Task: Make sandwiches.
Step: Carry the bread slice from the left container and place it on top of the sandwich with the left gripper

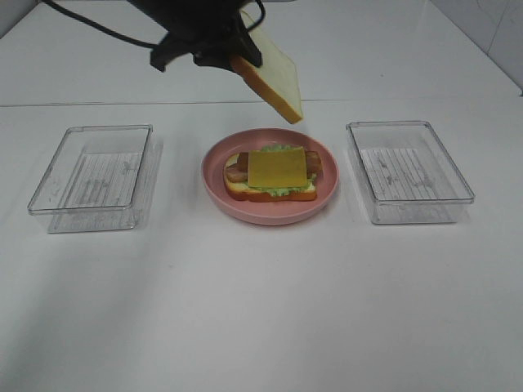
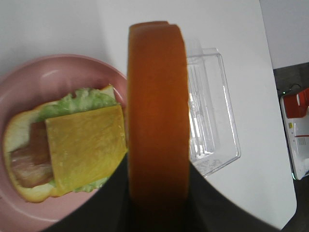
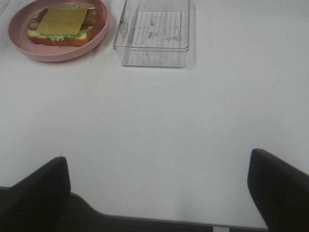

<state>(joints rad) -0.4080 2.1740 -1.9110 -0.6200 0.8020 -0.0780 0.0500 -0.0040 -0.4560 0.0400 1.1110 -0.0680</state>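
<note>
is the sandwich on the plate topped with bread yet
No. The cheese lies bare on top; the left gripper holds the second bread slice above.

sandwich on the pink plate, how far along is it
Done: on the pink plate lies a bottom bread slice with lettuce, bacon and a cheese square on top. In hand: the left gripper is shut on the top bread slice, held tilted in the air behind the plate. Left: setting that slice on the cheese. Both clear trays look empty, and the right gripper is open, holding nothing.

Plate (image 1: 214, 184) between two trays (image 1: 91, 178) (image 1: 409, 171), open sandwich (image 1: 274, 173) on it.
</note>
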